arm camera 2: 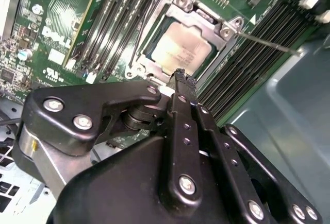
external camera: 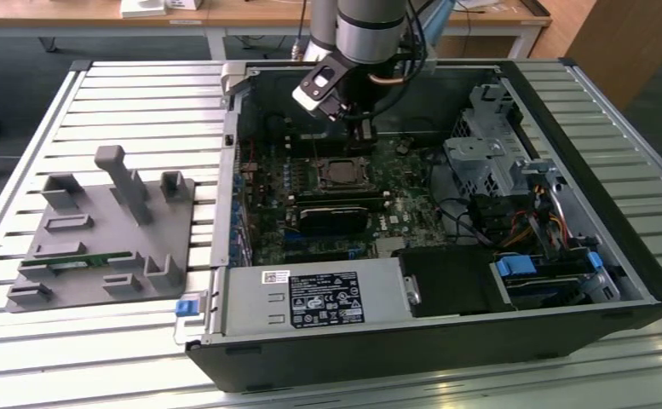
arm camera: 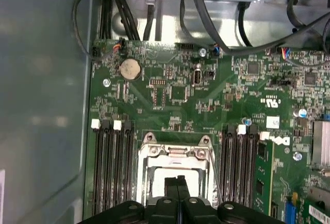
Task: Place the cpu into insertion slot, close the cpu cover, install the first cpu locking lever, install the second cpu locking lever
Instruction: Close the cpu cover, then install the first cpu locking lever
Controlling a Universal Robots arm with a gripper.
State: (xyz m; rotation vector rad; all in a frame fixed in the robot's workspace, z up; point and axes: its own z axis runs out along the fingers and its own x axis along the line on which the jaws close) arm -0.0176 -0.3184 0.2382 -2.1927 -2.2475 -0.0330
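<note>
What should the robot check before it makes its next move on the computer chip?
1. The cpu is in the insertion slot: ok, its silver top lies flat inside.
2. The cpu cover is down: ok, the frame lies over the chip's edges.
3. The locking lever is hooked down: not ok, the thin rod sticks out across the memory slots.
4. The other lever is hooked down: cannot tell.
5. The end effector is empty: ok, its fingers are together with nothing between them, right at the socket.
</note>
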